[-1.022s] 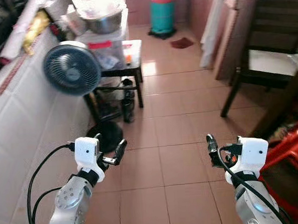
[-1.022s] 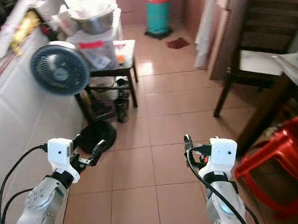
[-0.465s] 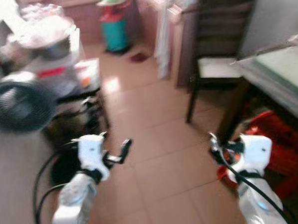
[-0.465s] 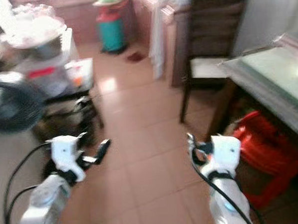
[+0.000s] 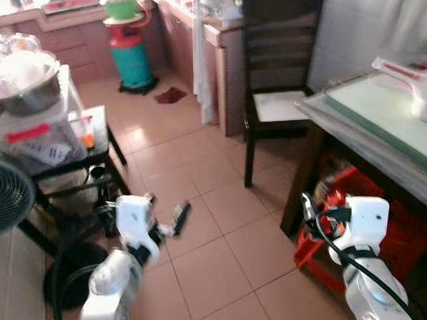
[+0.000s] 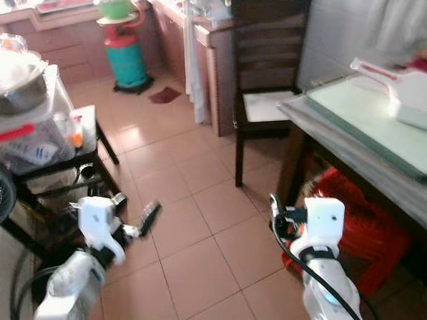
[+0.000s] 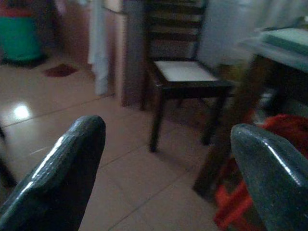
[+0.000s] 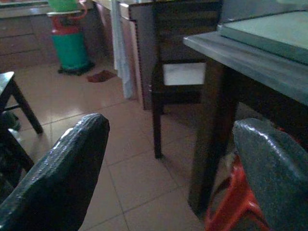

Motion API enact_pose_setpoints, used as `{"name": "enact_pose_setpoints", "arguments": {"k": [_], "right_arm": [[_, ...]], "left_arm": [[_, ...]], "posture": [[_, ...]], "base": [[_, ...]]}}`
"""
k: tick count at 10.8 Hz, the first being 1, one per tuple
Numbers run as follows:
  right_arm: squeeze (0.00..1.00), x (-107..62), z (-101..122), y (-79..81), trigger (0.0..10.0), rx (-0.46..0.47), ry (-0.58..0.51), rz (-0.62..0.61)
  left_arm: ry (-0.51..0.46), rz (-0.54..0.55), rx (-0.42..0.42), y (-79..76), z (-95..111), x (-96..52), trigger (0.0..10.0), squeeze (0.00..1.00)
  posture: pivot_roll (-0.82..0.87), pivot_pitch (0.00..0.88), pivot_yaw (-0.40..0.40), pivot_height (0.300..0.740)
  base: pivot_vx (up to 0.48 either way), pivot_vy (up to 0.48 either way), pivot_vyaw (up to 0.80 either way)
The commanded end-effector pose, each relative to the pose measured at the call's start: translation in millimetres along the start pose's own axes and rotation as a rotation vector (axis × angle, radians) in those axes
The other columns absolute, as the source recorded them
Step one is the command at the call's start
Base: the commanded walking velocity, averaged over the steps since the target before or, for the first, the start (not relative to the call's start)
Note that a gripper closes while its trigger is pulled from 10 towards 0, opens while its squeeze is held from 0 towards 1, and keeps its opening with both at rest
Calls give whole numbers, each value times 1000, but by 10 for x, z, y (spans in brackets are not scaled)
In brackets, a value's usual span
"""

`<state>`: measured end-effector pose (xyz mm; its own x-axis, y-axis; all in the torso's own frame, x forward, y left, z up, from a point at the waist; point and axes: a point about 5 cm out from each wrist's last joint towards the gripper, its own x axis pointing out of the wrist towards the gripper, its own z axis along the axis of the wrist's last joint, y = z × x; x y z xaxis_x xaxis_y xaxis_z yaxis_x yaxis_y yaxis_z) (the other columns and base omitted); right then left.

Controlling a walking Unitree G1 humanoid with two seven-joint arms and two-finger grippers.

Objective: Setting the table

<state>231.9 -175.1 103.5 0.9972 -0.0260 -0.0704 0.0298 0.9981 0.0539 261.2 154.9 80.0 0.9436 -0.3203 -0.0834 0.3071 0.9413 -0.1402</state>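
Note:
A dining table with a pale green glass top stands at the right, and a white and pink plastic item lies on it. My left gripper hangs open over the tiled floor, empty, its fingers wide apart. Just short of the table's near leg, my right gripper is also open and empty, its fingertips spread wide. A dark wooden chair with a pale seat stands at the table's far end.
A red plastic stool sits under the table beside my right arm. At the left are a low black stand bearing a box and a metal bowl, and a floor fan. A green gas cylinder stands at the back.
The camera has swung to the right, bringing the table, chair and red stool into fuller view while the fan slid to the left edge. Both grippers stay open and empty.

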Motion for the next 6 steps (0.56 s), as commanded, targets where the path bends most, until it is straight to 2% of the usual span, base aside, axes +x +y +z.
{"name": "enact_pose_setpoints", "arguments": {"k": [1, 2, 3, 4, 6], "right_arm": [[0, -1, 9, 25, 10000, 4, 3, 14], [0, -1, 16, 18, 10000, 5, 3, 13], [0, 4, 10, -4, 10000, 15, 11, 7], [0, 9, -2, -5, 10000, 17, 20, 4], [0, 24, 2, 7, 10000, 14, 20, 5]], "left_arm": [[48, 41, -2, 46, -74, -23, 10000, 0], [63, 76, 22, 62, -81, -11, 10000, 0], [50, 66, 49, 62, -73, -11, 10000, 0], [58, 74, 40, 64, -89, -14, 10000, 0], [53, 102, 67, 56, -70, 6, 10000, 0]], "posture": [[29, 72, 28, 740], [30, 71, 27, 740], [31, 72, 25, 740], [30, 73, 25, 740], [33, 77, 27, 740]], "base": [[0, 0, 0], [0, 0, 0], [0, 0, 0], [0, 0, 0], [0, 0, -409]]}}
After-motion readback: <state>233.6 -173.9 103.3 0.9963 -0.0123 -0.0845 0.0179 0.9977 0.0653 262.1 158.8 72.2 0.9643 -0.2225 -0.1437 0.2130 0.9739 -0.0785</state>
